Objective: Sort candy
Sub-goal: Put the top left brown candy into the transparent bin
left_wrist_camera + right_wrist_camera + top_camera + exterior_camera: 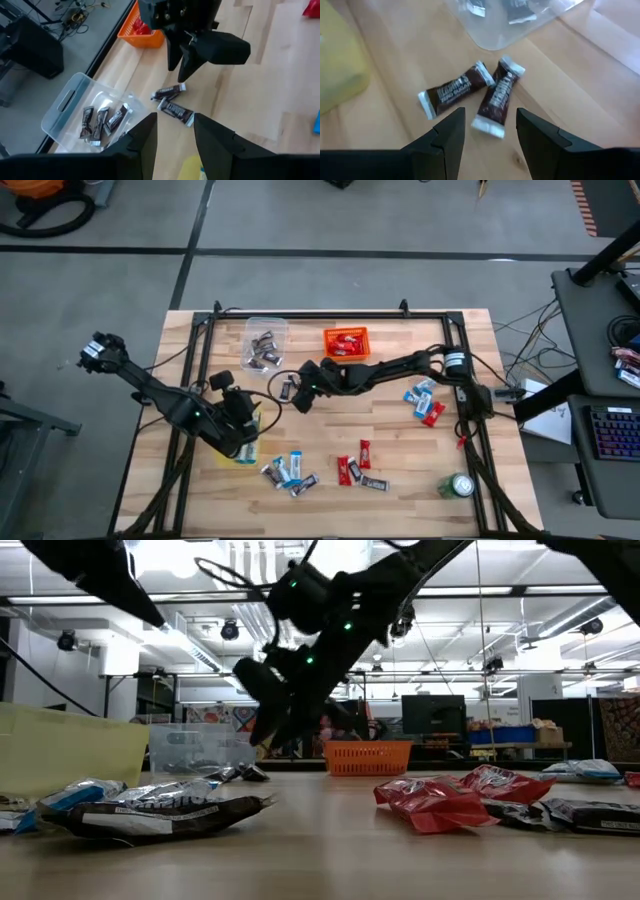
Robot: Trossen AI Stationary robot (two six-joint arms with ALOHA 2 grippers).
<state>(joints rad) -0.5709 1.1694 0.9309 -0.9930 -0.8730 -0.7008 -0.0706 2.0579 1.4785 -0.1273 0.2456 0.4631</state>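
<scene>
A: Where do the right jaws point(489, 131) stand?

B: Over the middle of the tabletop point(400, 440), just beside the clear bin point(265, 340). They are parted and hold nothing. Two dark brown candy bars point(472, 95) lie on the wood right ahead of them, touching at one end in a V; the nearer bar's white end sits in line with the gap between the fingers, not yet between them.

A: And the left jaws point(174, 134)?

B: Above the yellow bin point(243, 442) at the left. Their fingers are parted too, with nothing between them. Through them the same two dark bars point(172, 102) show farther off, under the right arm's wrist.

A: The rest of the candy?

B: Dark bars lie inside the clear bin, red ones in the orange bin point(345, 341). Blue-and-white and red bars point(424, 402) lie loose near the right edge. A mixed scatter point(320, 470) lies along the front, with a green can point(459, 485) toward the front right corner.
</scene>
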